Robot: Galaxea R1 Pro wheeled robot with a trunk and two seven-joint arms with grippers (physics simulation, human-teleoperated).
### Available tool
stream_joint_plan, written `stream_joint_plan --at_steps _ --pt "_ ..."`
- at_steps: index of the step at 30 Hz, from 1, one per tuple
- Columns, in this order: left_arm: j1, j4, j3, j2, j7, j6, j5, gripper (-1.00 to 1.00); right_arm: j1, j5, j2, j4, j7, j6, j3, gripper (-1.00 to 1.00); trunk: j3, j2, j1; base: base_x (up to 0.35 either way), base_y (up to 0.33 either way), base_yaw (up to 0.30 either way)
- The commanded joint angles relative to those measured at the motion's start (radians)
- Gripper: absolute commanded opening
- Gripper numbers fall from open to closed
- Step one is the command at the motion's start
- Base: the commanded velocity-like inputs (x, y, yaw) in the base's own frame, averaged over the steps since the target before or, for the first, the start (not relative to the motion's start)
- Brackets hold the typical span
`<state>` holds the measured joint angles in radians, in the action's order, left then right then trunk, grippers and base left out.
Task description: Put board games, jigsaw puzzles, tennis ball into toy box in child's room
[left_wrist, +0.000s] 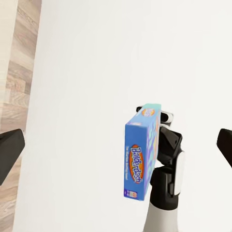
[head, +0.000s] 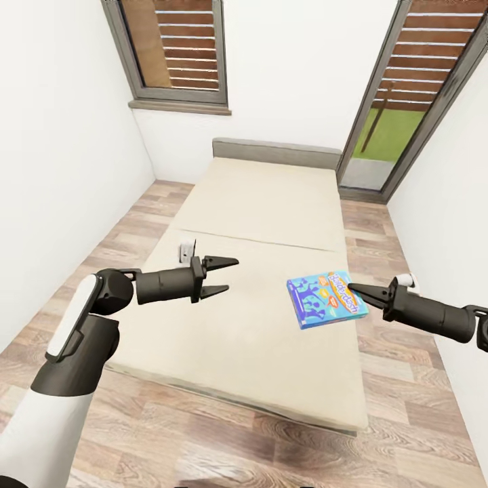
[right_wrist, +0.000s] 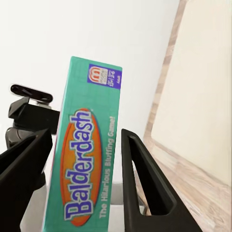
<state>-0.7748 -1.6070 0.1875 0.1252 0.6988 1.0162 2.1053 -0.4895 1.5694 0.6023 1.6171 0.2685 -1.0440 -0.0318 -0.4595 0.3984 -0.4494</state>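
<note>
The bed (head: 264, 224) fills mid-frame. At centre right the right claw (head: 358, 291) pinches the Balderdash box (head: 327, 299) by one edge, above the mattress; carry it level. The left claw (head: 227, 274), centre left, gapes empty.

White-shelled arms with dark grey cylindrical forearms — black, pointed, wedge-shaped jaws.

The room is evenly and brightly lit with flat, diffuse light, and the white walls (head: 61, 135) are close to washed out, above all in the wrist views. Shadows are faint, only a soft dark band under the bed (head: 271, 203) edge. Straight lines splay toward the head view's edges; everything is sharp, without glare.
</note>
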Motion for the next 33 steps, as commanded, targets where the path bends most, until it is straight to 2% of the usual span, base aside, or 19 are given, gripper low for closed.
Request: stream_joint_plan --at_steps 1,9,33 --pt "-0.001 -0.001 0.0 0.001 0.014 -0.001 0.01 1.0 -0.001 -0.009 0.002 0.0 0.011 -0.003 -0.002 -1.0 0.0 0.002 -0.001 0.0 0.0 0.0" --pt "-0.005 0.001 -0.002 0.004 0.026 -0.001 0.006 1.0 0.0 -0.009 0.008 0.0 0.01 -0.003 -0.006 -1.0 0.013 0.002 -0.001 0.0 0.0 0.0" --pt "-0.008 0.001 -0.013 0.022 0.027 -0.001 0.005 1.0 0.002 -0.011 -0.012 -0.001 0.006 -0.003 0.006 -1.0 0.053 0.002 -0.001 0.0 0.0 0.0"
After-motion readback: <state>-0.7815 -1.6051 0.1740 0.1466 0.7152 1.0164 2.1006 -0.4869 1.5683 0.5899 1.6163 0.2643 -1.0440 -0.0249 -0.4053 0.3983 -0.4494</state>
